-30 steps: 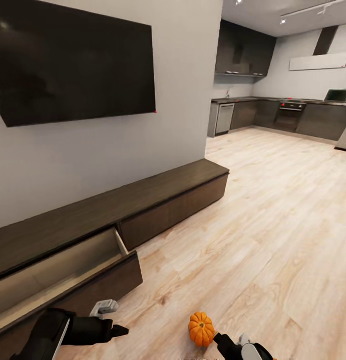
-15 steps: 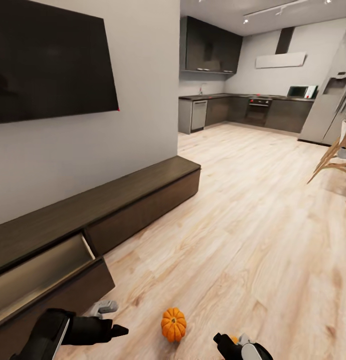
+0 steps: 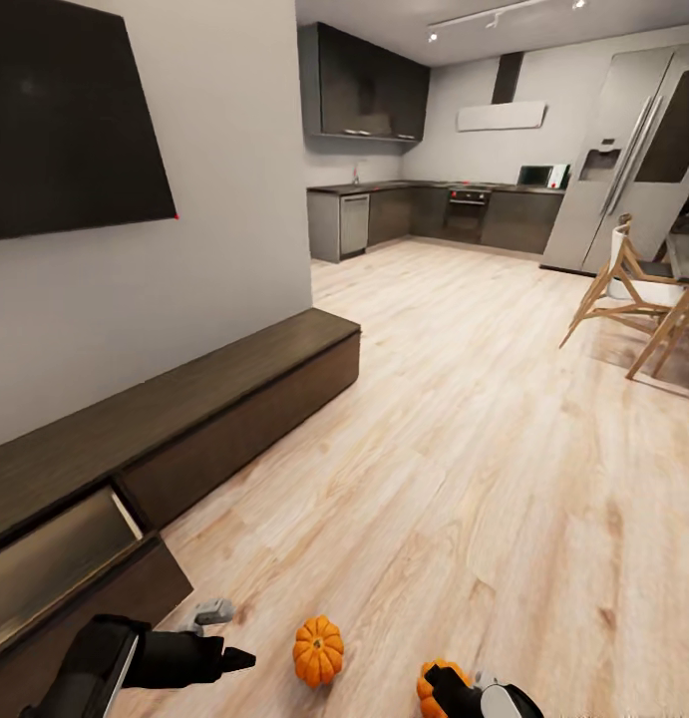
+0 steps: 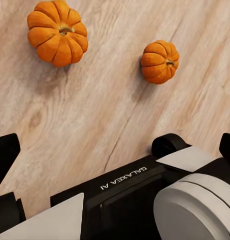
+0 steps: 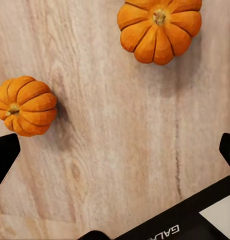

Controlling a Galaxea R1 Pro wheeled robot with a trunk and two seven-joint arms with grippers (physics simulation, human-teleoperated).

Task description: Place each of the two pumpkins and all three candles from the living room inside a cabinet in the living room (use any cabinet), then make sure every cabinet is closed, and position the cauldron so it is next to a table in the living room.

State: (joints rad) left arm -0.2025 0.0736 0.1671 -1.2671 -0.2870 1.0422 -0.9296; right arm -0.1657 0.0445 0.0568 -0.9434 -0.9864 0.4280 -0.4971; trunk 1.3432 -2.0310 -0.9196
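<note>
text: "GALAXEA AI" | on: black robot arm housing (image 4: 125,186) | orientation: upside down

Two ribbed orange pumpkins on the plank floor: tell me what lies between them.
Nothing but bare wood floor separates the ribbed orange pumpkins; the right wrist view shows it, the left wrist view too.

The light wood plank floor (image 3: 464,439) carries two pumpkins (image 3: 318,650) (image 3: 431,688), near each other but apart.

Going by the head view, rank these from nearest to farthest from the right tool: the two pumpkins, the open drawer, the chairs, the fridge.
1. Pumpkin touching or just beside the right tool, at the bottom edge.
2. Other pumpkin, on the floor to its left.
3. Open drawer of the cabinet, far left.
4. Chairs, ahead on the right.
5. Fridge, at the kitchen's right end.
</note>
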